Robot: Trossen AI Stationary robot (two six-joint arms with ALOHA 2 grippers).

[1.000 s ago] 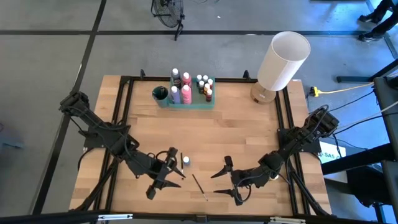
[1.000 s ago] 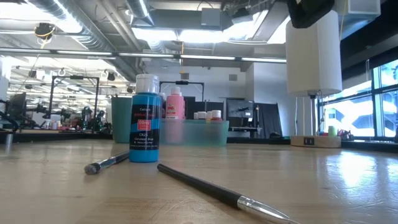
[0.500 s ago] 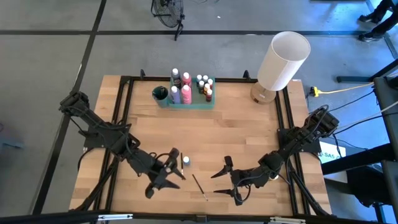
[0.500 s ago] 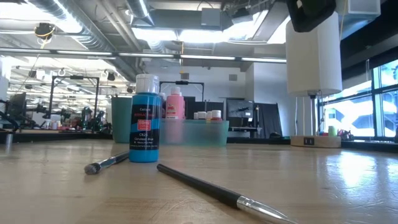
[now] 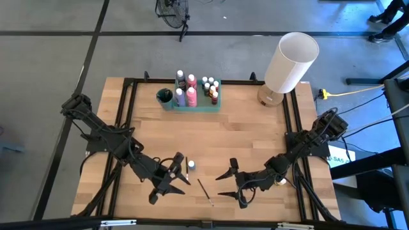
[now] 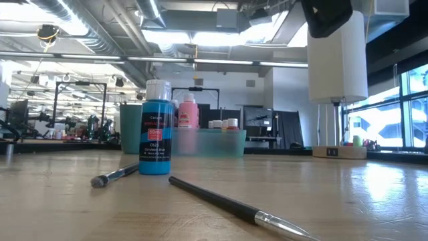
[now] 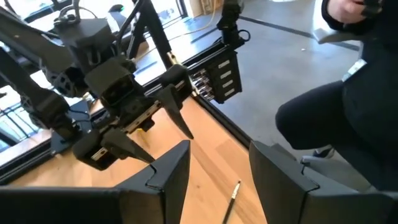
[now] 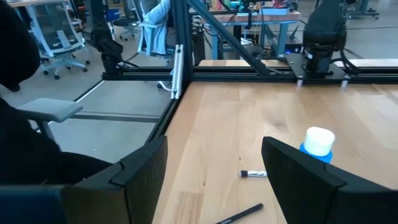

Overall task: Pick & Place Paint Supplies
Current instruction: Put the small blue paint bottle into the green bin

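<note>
There is lettering on the blue paint bottle [image 6: 156,127], left of centre in the low view, which carries a red patch above lines of dark print. The print is too small to read. At the right edge of the high view, a white sheet [image 5: 337,158] beside the bench bears dark letters, also illegible.

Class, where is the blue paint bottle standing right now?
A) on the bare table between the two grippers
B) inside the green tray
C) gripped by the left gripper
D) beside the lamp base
A: the blue bottle stands upright on the table, between the left gripper and right gripper, neither touching it.
</note>
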